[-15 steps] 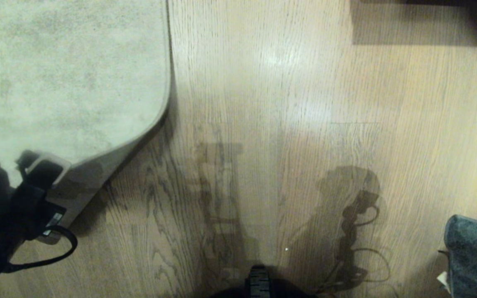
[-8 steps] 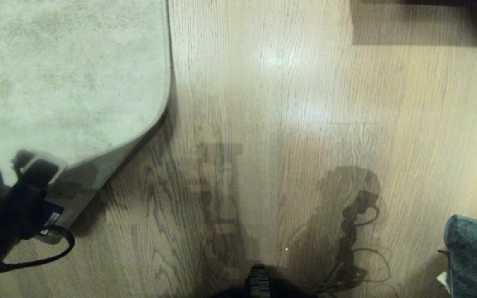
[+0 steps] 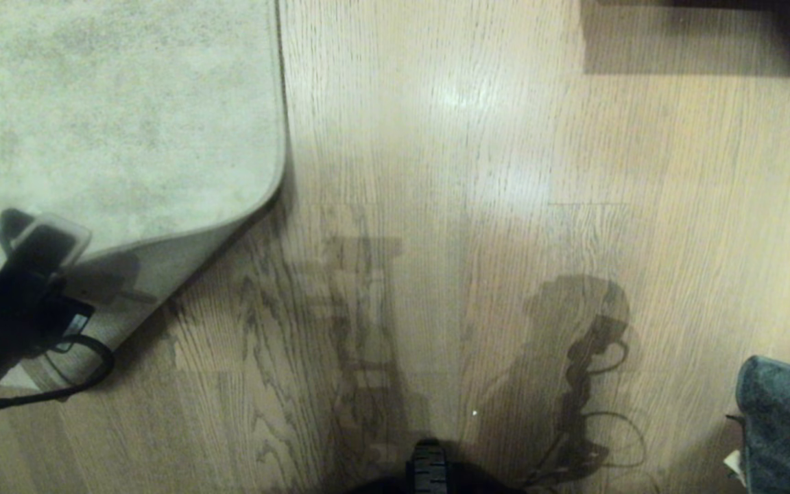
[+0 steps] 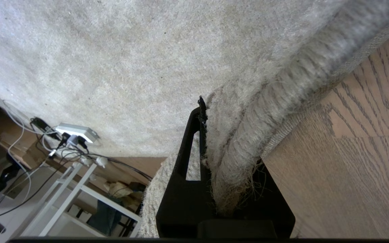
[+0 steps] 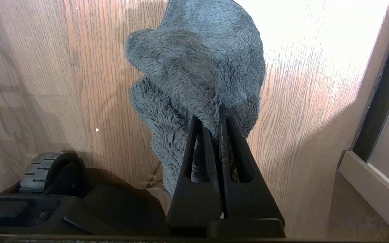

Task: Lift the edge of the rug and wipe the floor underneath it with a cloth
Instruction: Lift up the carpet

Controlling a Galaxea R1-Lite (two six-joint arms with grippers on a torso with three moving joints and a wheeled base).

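Nearest the robot, at the lower right edge of the head view, the cloth [image 3: 786, 425] hangs as a fuzzy grey-teal bunch above the floor [image 3: 505, 206]; the right gripper [image 5: 216, 118] has its fingers pressed together on a fold of it, the rest drooping away from the fingertips toward the planks. A wheel of the base [image 3: 429, 470] shows at the bottom middle. Farther out on the left, the left gripper [image 3: 31, 250] pinches the rug edge [image 3: 182, 250] at its corner, the fingers [image 4: 194, 141] clamped on the thick pile border. That corner is peeled up and folded back, its darker underside showing, and the fold line runs diagonally from the gripper up to the rug's straight right border. Beyond, the rug [image 3: 114, 103] lies flat, its border parallel to the planks.
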